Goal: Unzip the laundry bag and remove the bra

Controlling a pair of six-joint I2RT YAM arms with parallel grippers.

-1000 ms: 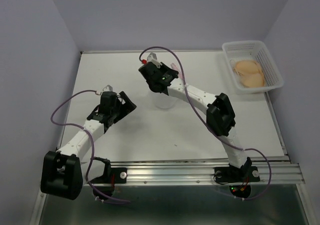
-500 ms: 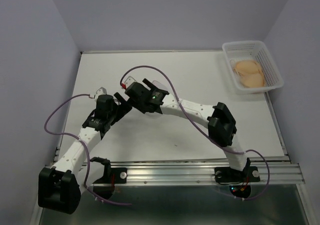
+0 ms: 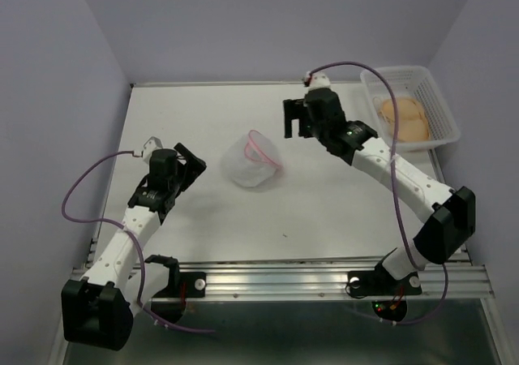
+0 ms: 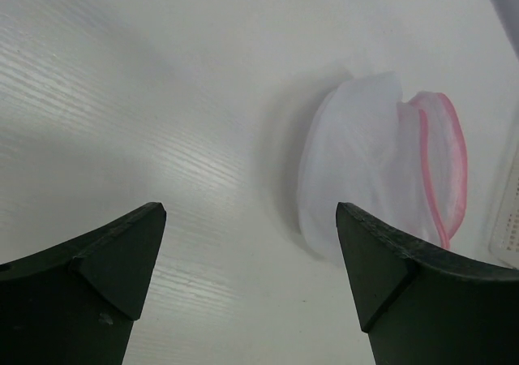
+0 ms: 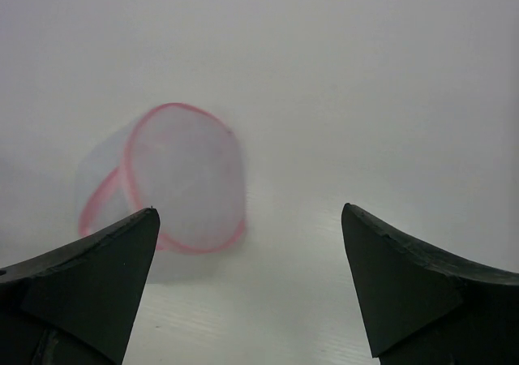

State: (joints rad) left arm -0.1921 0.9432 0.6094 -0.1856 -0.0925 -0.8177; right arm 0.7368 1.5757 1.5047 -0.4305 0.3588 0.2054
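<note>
The laundry bag is a small white mesh pouch with a pink zipper rim, lying by itself on the table's middle. It also shows in the left wrist view and the right wrist view. No peach colour shows through its mesh. The peach-tan bra lies in the white basket at the far right. My left gripper stands open just left of the bag, apart from it. My right gripper is open and empty, to the bag's right and farther back.
The white lattice basket stands against the far right corner, by the right wall. Purple cables loop from both arms. A metal rail runs along the near edge, with the arm bases on it.
My right gripper, shut above the bag a second ago, swung left, opened and pulled back to the right. The bag now lies free. My left arm drew slightly back to the left.
</note>
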